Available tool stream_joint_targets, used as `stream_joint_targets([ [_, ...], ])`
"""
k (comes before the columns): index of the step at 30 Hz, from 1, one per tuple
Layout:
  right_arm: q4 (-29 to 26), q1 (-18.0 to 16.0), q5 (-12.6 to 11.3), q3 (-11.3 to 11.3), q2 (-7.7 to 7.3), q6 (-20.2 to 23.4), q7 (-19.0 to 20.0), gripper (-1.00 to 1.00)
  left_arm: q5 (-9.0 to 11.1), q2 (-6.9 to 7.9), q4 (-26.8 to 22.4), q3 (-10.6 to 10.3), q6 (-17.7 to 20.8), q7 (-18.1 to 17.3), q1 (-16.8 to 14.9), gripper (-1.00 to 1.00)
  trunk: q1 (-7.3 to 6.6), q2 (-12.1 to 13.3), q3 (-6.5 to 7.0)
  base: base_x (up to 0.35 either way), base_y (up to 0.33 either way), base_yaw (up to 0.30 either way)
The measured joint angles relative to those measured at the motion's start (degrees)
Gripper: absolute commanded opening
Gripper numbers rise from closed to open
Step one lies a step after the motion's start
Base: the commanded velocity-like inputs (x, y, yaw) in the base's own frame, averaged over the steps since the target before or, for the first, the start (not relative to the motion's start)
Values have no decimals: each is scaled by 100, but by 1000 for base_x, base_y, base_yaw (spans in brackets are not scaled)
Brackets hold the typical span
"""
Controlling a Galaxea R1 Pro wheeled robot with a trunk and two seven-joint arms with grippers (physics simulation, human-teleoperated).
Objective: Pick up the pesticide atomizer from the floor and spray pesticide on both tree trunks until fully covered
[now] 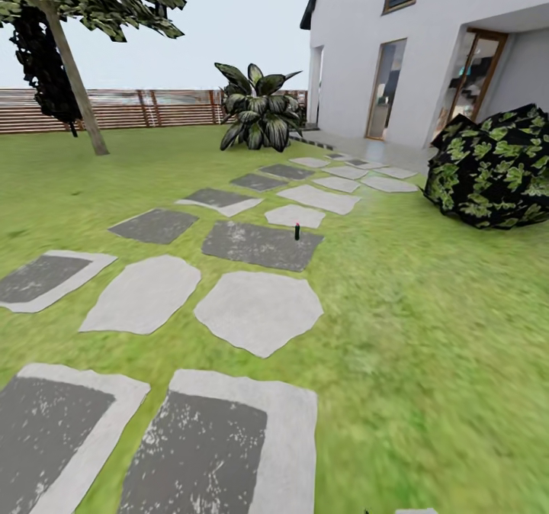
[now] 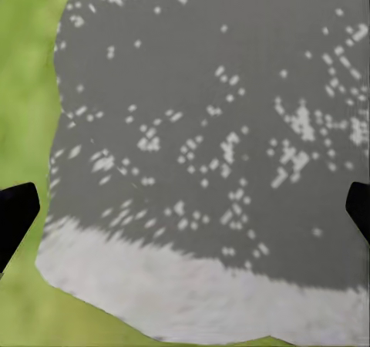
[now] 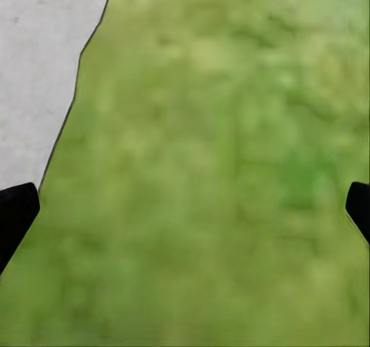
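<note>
The pesticide atomizer (image 1: 296, 231), a tiny dark bottle with a red spot near its top, stands upright at the far edge of a dark stepping slab (image 1: 259, 244), a few slabs ahead of me. One tree (image 1: 76, 79) with a bare grey-tan trunk leans at the far left, in front of the fence. My left gripper (image 2: 185, 216) is open above a grey speckled slab (image 2: 208, 131) with nothing between its fingers. Over the grass floor (image 3: 231, 170), my right gripper (image 3: 185, 216) is open and holds nothing.
A path of grey stepping slabs (image 1: 259, 312) runs ahead toward a white house (image 1: 427, 49). A dark leafy bush (image 1: 496, 167) sits at the right, a broad-leaf plant (image 1: 259, 110) at the back, and a brown slat fence (image 1: 137, 108) bounds the lawn.
</note>
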Motion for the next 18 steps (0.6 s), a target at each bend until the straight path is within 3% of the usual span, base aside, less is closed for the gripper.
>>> stream_joint_targets([
  [14, 3, 0, 0, 4, 0, 0, 0, 100, 0, 0, 0, 0, 0, 0, 0, 100, 0, 0, 0, 338, 0, -2],
  [18, 0, 1, 0, 1, 0, 1, 0, 100, 0, 0, 2, -1, -1, 0, -1, 100, 0, 0, 0, 338, 0, -203],
])
